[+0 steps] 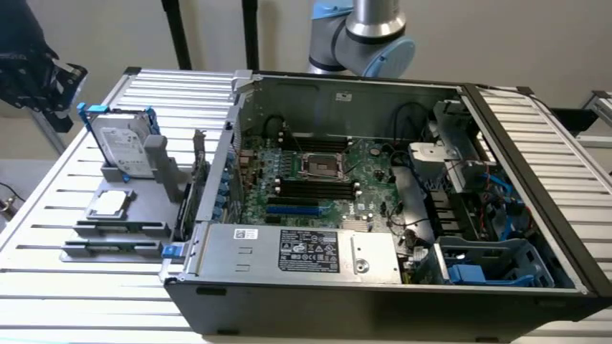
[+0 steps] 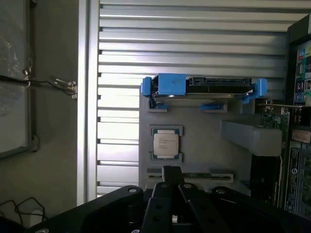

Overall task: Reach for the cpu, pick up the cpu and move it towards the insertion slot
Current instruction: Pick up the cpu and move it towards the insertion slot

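The cpu [image 1: 110, 203] is a small silver-grey square chip lying flat in a grey holder [image 1: 143, 188] on the slatted table, at the exterior view's left of the computer case. In the wrist view the cpu [image 2: 165, 143] sits in its green-edged seat, and my gripper [image 2: 170, 175] hangs well above the holder, apart from the chip and holding nothing I can see. The insertion slot [image 1: 323, 166] is a square socket with a silvery frame and dark centre on the motherboard inside the open case. The arm's elbow [image 1: 368, 36] stands behind the case.
An upright silver hard drive [image 1: 125, 147] in a blue-edged bracket stands just behind the cpu, also seen as the hard drive [image 2: 204, 86]. A grey block [image 2: 250, 136] rises beside the chip. The case wall [image 1: 225, 179], black memory slots [image 1: 316, 188] and cables surround the socket.
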